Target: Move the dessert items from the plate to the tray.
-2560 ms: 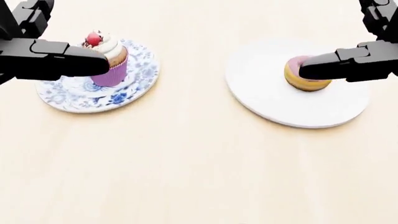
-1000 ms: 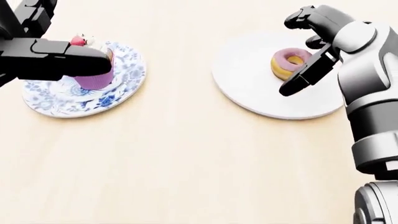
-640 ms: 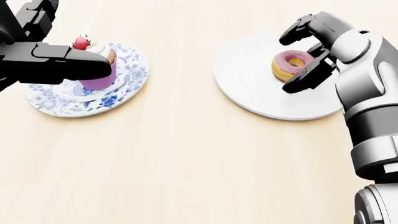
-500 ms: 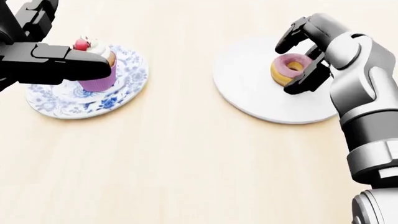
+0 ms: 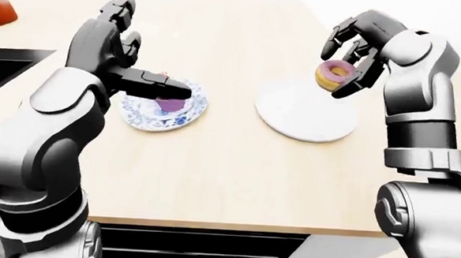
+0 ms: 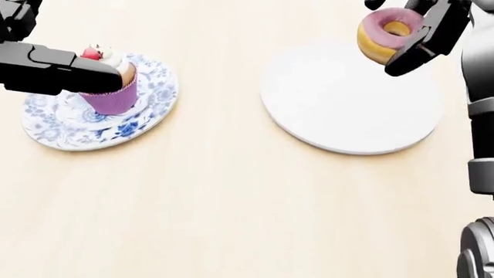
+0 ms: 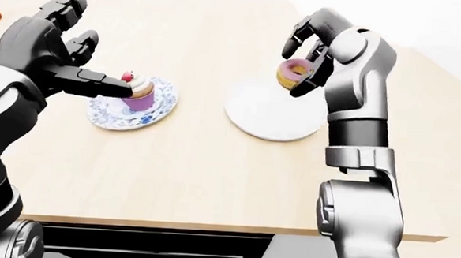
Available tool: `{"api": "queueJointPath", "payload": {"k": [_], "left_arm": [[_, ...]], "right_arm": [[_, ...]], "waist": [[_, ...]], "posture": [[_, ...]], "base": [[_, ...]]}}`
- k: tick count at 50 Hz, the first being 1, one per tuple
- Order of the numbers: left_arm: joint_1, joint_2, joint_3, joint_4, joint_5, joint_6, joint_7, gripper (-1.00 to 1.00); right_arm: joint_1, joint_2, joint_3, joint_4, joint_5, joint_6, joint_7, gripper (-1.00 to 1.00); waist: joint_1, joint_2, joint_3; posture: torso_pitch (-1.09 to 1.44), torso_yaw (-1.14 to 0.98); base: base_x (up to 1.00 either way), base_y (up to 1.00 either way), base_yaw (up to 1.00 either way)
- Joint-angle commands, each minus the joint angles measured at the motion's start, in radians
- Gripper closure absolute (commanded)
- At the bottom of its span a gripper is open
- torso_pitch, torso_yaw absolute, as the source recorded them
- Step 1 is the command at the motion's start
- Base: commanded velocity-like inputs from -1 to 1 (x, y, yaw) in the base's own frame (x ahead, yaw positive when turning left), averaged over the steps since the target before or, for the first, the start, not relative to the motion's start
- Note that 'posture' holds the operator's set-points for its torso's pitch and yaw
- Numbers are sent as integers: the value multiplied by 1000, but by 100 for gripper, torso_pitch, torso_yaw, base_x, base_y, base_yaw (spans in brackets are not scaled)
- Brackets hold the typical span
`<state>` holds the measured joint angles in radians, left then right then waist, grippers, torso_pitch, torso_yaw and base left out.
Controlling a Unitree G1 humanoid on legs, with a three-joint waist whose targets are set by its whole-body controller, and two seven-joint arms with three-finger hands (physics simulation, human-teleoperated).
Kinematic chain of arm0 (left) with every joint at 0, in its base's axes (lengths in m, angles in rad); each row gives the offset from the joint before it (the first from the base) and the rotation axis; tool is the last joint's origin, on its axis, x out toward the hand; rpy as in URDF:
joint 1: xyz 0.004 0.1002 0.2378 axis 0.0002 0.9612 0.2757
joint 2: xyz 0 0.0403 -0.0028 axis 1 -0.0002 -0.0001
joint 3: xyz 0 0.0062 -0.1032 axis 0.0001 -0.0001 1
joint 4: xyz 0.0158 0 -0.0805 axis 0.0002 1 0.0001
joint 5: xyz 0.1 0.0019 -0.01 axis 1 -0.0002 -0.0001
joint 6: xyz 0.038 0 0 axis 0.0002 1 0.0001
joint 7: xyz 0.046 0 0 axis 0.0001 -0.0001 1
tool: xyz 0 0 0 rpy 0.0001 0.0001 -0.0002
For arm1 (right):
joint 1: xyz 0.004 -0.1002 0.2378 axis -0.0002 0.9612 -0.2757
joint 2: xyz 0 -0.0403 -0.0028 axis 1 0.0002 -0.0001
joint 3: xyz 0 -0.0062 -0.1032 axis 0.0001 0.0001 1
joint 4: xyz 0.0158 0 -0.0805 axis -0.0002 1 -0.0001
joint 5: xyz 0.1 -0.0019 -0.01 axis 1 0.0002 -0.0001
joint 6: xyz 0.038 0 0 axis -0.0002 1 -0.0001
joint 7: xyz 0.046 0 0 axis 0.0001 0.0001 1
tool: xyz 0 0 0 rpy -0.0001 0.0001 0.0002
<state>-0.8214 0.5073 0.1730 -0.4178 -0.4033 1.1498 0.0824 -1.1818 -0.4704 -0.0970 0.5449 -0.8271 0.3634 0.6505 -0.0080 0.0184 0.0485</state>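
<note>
Pink-iced doughnut (image 6: 388, 33) clamped in right hand (image 5: 350, 52) above white tray (image 6: 351, 98), cupcake (image 7: 138, 91) on blue-patterned plate (image 7: 104, 115) beside spread-fingered left hand (image 7: 54, 50); loose grip risks dropping off-tray.

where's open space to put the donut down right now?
The white tray is bare; the right hand holds the donut over its upper right rim. Bare counter lies between tray and plate, and below both. The plate is crowded: cupcake, left hand beside it.
</note>
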Motion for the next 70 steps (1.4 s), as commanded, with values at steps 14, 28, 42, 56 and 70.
{"api": "queueJointPath", "payload": {"k": [14, 28, 42, 56, 70], "left_arm": [[-101, -37, -150, 207, 620, -165, -463, -100], [-174, -134, -105, 525, 902, -456, -627, -100], [-202, -169, -96, 730, 974, -634, -567, -100], [-252, -172, -104, 959, 990, -759, -470, -100], [-279, -162, -104, 1076, 996, -809, -421, -69]], "right_arm": [[-24, -12, 2, -37, 13, -10, 0, 100], [-16, 3, 7, -27, 2, -22, -14, 100], [-8, 12, 10, -19, -3, -40, -24, 100], [7, 12, 9, -17, 0, -52, -31, 100], [5, 10, 8, -2, -2, -60, -38, 100]], "waist": [[5, -10, -27], [9, -24, -34], [10, -28, -40], [9, -28, -45], [8, -27, -47]], "posture": [[0, 0], [0, 0], [0, 0], [0, 0], [0, 0]], "base": [[0, 0, 0], [0, 0, 0], [0, 0, 0], [0, 0, 0], [0, 0, 0]]}}
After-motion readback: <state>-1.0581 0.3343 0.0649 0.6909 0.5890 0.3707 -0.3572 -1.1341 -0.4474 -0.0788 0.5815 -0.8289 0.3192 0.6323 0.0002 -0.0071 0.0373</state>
